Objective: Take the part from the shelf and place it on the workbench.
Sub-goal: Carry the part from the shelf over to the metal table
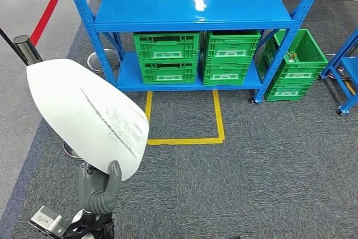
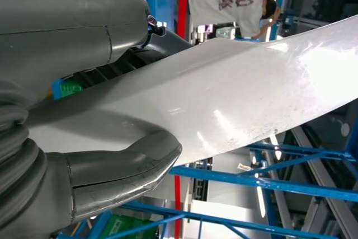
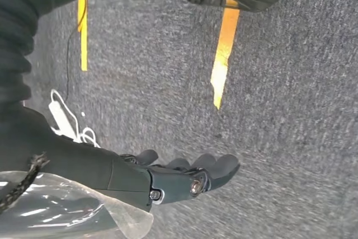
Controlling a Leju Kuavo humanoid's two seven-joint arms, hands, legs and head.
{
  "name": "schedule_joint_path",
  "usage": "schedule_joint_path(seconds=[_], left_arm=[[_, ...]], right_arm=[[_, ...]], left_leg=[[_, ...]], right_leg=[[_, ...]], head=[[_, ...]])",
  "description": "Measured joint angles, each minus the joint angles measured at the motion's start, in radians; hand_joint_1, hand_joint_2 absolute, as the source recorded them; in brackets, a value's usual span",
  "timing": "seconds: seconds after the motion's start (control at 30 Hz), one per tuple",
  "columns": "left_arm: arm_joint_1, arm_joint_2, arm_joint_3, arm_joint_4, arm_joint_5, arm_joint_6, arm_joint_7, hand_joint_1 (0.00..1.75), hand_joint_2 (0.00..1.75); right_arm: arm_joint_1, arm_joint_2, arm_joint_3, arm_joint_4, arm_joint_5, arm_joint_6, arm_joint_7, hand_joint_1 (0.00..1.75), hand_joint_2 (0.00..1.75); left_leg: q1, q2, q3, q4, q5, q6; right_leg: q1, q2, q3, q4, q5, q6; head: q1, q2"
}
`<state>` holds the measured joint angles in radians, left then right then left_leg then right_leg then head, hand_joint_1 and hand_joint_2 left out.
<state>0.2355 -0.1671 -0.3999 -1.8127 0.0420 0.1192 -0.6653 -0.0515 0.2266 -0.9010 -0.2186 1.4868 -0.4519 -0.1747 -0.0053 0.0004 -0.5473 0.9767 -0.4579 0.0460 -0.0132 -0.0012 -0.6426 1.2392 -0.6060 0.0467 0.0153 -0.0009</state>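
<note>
Blue shelf [image 1: 190, 8], green crates [image 1: 168, 57] beneath

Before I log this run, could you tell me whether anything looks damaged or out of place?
The white part held by the left robot hand carries dark scuff-like streaks and speckling across its face. Two stacked green crates sit on the carpet beside the blue shelf, angled, unlike the crates shelved squarely.

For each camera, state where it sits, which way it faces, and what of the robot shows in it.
Head view: high on the body, looking down at the blue shelf and carpet; left hand holds the white part.
Left wrist view: behind the left hand, looking along the white part.
Right wrist view: faces the carpet; right hand, fingers apart.
Head and left wrist views share the part.
</note>
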Motion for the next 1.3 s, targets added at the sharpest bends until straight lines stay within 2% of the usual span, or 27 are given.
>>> schedule_joint_path(seconds=[0.03, 0.07, 0.1, 0.13, 0.23, 0.3, 0.33, 0.4, 0.43, 0.47, 0.5, 0.57, 0.63, 0.67, 0.73, 0.8, 0.83, 0.9, 0.93, 0.97, 1.0, 1.03, 1.1, 1.13, 1.17, 1.23, 1.3], left_arm=[[0.002, 0.0, 0.001, -0.001, 0.0, 0.0, 0.0, 1.75, 1.75], [0.003, 0.0, 0.002, -0.003, 0.0, 0.001, 0.0, 1.75, 1.75], [0.004, 0.0, 0.003, -0.004, 0.0, 0.001, -0.001, 1.75, 1.75], [0.005, 0.0, 0.004, -0.006, 0.0, 0.001, -0.002, 1.75, 1.75], [0.006, 0.0, 0.005, -0.012, 0.0, 0.001, -0.003, 1.75, 1.75], [0.008, 0.001, 0.006, -0.014, 0.0, 0.007, -0.006, 1.75, 1.75], [0.009, 0.001, 0.007, -0.016, 0.001, 0.012, -0.009, 1.75, 1.75], [0.015, 0.003, 0.008, -0.018, 0.006, 0.023, -0.017, 1.75, 1.75], [0.021, 0.004, 0.008, -0.018, 0.009, 0.026, -0.021, 1.75, 1.75], [0.027, 0.006, 0.009, -0.018, 0.014, 0.029, -0.024, 1.75, 1.75], [0.032, 0.007, 0.01, -0.018, 0.018, 0.03, -0.026, 1.75, 1.75], [0.036, 0.007, 0.011, -0.019, 0.022, 0.03, -0.029, 1.75, 1.75], [0.036, 0.007, 0.012, -0.021, 0.022, 0.027, -0.031, 1.75, 1.75], [0.035, 0.007, 0.012, -0.022, 0.021, 0.025, -0.031, 1.75, 1.75], [0.035, 0.007, 0.012, -0.023, 0.021, 0.023, -0.032, 1.75, 1.75], [0.034, 0.006, 0.012, -0.023, 0.021, 0.019, -0.033, 1.75, 1.75], [0.033, 0.006, 0.012, -0.023, 0.022, 0.017, -0.033, 1.75, 1.75], [0.032, 0.006, 0.013, -0.023, 0.02, 0.014, -0.033, 1.75, 1.75], [0.032, 0.006, 0.013, -0.023, 0.016, 0.014, -0.033, 1.75, 1.75], [0.031, 0.005, 0.013, -0.024, 0.011, 0.014, -0.033, 1.75, 1.75], [0.029, 0.005, 0.014, -0.026, 0.005, 0.015, -0.033, 1.75, 1.75], [0.027, 0.004, 0.014, -0.029, 0.001, 0.015, -0.033, 1.75, 1.75], [0.023, 0.0, 0.013, -0.039, -0.006, 0.015, -0.033, 1.75, 1.75], [0.022, -0.001, 0.013, -0.044, -0.009, 0.016, -0.034, 1.75, 1.75], [0.021, -0.003, 0.013, -0.047, -0.011, 0.016, -0.034, 1.75, 1.75], [0.02, -0.004, 0.012, -0.051, -0.011, 0.016, -0.034, 1.75, 1.75], [0.019, -0.004, 0.012, -0.054, -0.008, 0.015, -0.035, 1.75, 1.75]], right_arm=[[0.0, 0.0, 0.0, 0.0, 0.0, -0.001, -0.001, 0.0, 1.75], [0.0, 0.0, 0.0, 0.0, 0.0, -0.001, -0.002, 0.0, 1.75], [-0.001, 0.001, 0.0, 0.0, 0.001, -0.001, -0.002, 0.0, 1.75], [-0.002, 0.001, 0.0, 0.001, 0.001, -0.001, -0.003, 0.0, 1.75], [0.0, 0.002, 0.0, 0.002, 0.001, -0.002, -0.007, 0.0, 1.75], [0.001, 0.002, 0.0, 0.002, -0.004, -0.003, -0.03, 0.0, 1.75], [0.001, 0.002, 0.0, 0.002, -0.009, -0.003, -0.056, 0.0, 1.75], [0.0, 0.002, 0.0, 0.002, -0.027, 0.007, -0.123, 0.0, 1.75], [0.001, 0.002, -0.001, 0.002, -0.036, 0.017, -0.148, 0.0, 1.75], [0.001, 0.001, -0.001, 0.003, -0.044, 0.028, -0.164, 0.0, 1.75], [0.001, 0.001, -0.002, 0.003, -0.049, 0.038, -0.169, 0.0, 1.75], [0.001, 0.001, -0.004, 0.003, -0.059, 0.062, -0.17, 0.0, 1.75], [0.0, 0.002, -0.01, 0.004, -0.071, 0.089, -0.167, 0.0, 1.75], [-0.001, 0.002, -0.015, 0.004, -0.078, 0.1, -0.164, 0.0, 1.75], [-0.002, 0.002, -0.026, 0.005, -0.091, 0.112, -0.153, 0.0, 1.75], [-0.002, 0.002, -0.035, 0.005, -0.097, 0.117, -0.144, 0.0, 1.75], [-0.003, 0.002, -0.04, 0.005, -0.098, 0.117, -0.139, 0.0, 1.75], [-0.003, 0.002, -0.047, 0.005, -0.095, 0.119, -0.121, 0.0, 1.75], [-0.005, 0.002, -0.049, 0.004, -0.091, 0.12, -0.11, 0.0, 1.75], [-0.008, 0.002, -0.05, 0.004, -0.086, 0.122, -0.097, 0.0, 1.75], [-0.011, 0.002, -0.05, 0.004, -0.082, 0.123, -0.086, 0.0, 1.75], [-0.013, 0.002, -0.05, 0.004, -0.078, 0.123, -0.078, 0.0, 1.75], [-0.013, 0.001, -0.05, 0.004, -0.076, 0.122, -0.066, 0.0, 1.75], [-0.013, 0.001, -0.05, 0.004, -0.075, 0.121, -0.062, 0.0, 1.75], [-0.014, 0.001, -0.05, 0.004, -0.074, 0.119, -0.058, 0.0, 1.75], [-0.012, 0.001, -0.051, 0.004, -0.071, 0.113, -0.044, 0.0, 1.75], [-0.009, 0.001, -0.051, 0.004, -0.064, 0.105, -0.026, 0.0, 1.75]], left_leg=[[0.001, 0.0, 0.0, 0.004, -0.002, -0.003], [0.0, -0.001, -0.001, 0.01, -0.005, -0.007], [-0.001, -0.002, -0.005, 0.018, -0.008, -0.012], [-0.004, -0.002, -0.009, 0.025, -0.009, -0.018], [-0.006, -0.002, -0.02, 0.036, -0.008, -0.032], [-0.004, -0.003, -0.033, 0.068, -0.035, -0.042], [-0.002, -0.003, -0.051, 0.111, -0.065, -0.048], [0.002, -0.003, -0.105, 0.247, -0.138, -0.057], [0.003, -0.002, -0.126, 0.301, -0.158, -0.058], [0.004, -0.002, -0.132, 0.325, -0.16, -0.058], [0.004, -0.003, -0.117, 0.305, -0.14, -0.056], [0.002, -0.003, -0.05, 0.178, -0.073, -0.045], [-0.002, -0.003, 0.005, 0.065, -0.037, -0.033], [-0.004, -0.003, 0.014, 0.04, -0.036, -0.029], [-0.004, -0.003, 0.012, 0.029, -0.036, -0.023], [0.001, -0.001, 0.012, 0.019, -0.027, -0.016], [0.003, 0.001, 0.012, 0.014, -0.023, -0.012], [0.001, 0.003, 0.007, 0.013, -0.02, -0.006], [-0.001, 0.004, 0.005, 0.014, -0.019, -0.005], [-0.003, 0.005, 0.004, 0.014, -0.018, -0.004], [-0.004, 0.005, 0.004, 0.014, -0.017, -0.003], [-0.005, 0.005, 0.005, 0.015, -0.017, -0.003], [-0.007, 0.003, 0.006, 0.019, -0.019, -0.007], [-0.009, 0.002, 0.004, 0.022, -0.019, -0.01], [-0.011, 0.002, 0.0, 0.025, -0.019, -0.014], [-0.013, 0.005, -0.007, 0.03, -0.016, -0.022], [-0.011, 0.005, -0.014, 0.048, -0.033, -0.033]], right_leg=[[-0.003, 0.0, 0.029, -0.064, 0.041, 0.002], [-0.004, 0.0, 0.062, -0.133, 0.069, 0.004], [-0.006, 0.001, 0.09, -0.19, 0.087, 0.003], [-0.006, 0.002, 0.106, -0.223, 0.093, -0.001], [-0.005, 0.004, 0.107, -0.232, 0.093, -0.023], [-0.008, 0.002, 0.104, -0.233, 0.099, -0.035], [-0.009, 0.001, 0.102, -0.234, 0.101, -0.041], [-0.008, 0.0, 0.097, -0.233, 0.104, -0.046], [-0.008, -0.001, 0.095, -0.233, 0.105, -0.047], [-0.007, -0.001, 0.094, -0.233, 0.105, -0.048], [-0.007, -0.001, 0.094, -0.233, 0.106, -0.048], [-0.006, -0.001, 0.096, -0.233, 0.107, -0.046], [-0.003, -0.001, 0.092, -0.232, 0.11, -0.04], [-0.002, -0.001, 0.088, -0.232, 0.112, -0.036], [-0.002, -0.003, 0.083, -0.234, 0.117, -0.024], [-0.002, -0.002, 0.069, -0.214, 0.099, -0.015], [-0.002, -0.002, 0.051, -0.176, 0.073, -0.011], [-0.002, -0.001, -0.007, -0.047, 0.007, -0.006], [-0.002, -0.001, -0.033, 0.012, -0.015, -0.004], [-0.002, -0.001, -0.043, 0.041, -0.018, -0.003], [-0.002, -0.001, -0.034, 0.031, -0.002, -0.003], [-0.002, -0.001, -0.005, -0.018, 0.029, -0.005], [-0.001, -0.001, 0.069, -0.157, 0.086, -0.01], [0.0, -0.001, 0.096, -0.208, 0.098, -0.014], [0.001, 0.0, 0.109, -0.235, 0.099, -0.018], [0.001, 0.004, 0.111, -0.242, 0.097, -0.027], [-0.003, 0.008, 0.109, -0.244, 0.103, -0.036]], head=[[0.0, 0.0], [0.0, 0.0], [0.001, 0.0], [0.001, 0.0], [-0.002, 0.0], [-0.007, 0.0], [-0.01, 0.0], [-0.015, 0.0], [-0.015, 0.0], [-0.015, 0.0], [-0.015, 0.0], [-0.015, 0.0], [-0.015, 0.0], [-0.015, 0.0], [-0.015, 0.0], [-0.013, 0.0], [-0.012, 0.0], [-0.011, 0.0], [-0.011, 0.0], [-0.012, 0.0], [-0.011, 0.0], [-0.012, 0.0], [-0.011, 0.0], [-0.012, 0.0], [-0.013, 0.0], [-0.014, 0.0], [-0.015, 0.0]])
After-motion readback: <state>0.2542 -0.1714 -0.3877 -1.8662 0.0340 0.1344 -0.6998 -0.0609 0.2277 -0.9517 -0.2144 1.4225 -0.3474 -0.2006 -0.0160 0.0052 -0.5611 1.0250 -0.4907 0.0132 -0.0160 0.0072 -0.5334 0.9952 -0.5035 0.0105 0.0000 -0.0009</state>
